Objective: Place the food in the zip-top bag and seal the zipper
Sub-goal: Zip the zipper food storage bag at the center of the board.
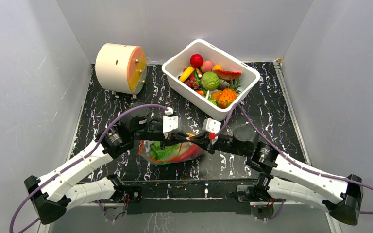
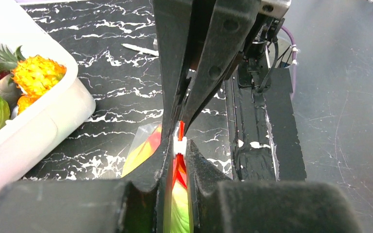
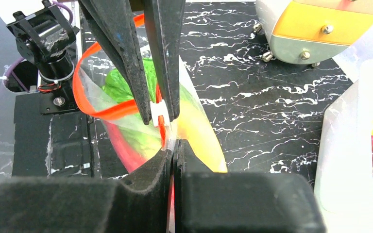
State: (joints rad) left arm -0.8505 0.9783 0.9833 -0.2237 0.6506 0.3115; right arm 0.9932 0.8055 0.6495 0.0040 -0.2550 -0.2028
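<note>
The zip-top bag hangs above the black marbled table between the arms, with green leafy greens, a yellow piece and a red piece inside. My left gripper is shut on the white slider of the orange-red zipper. My right gripper is shut on the zipper strip right beside it, fingertips almost touching the left ones. Both meet at the bag's right end in the top view, left gripper and right gripper. Behind the slider the strip bows into an open loop.
The white tub at the back right holds more food: a red ball, a green cabbage, a pineapple. The cream cylinder with an orange face stands at the back left. Grey walls enclose the table.
</note>
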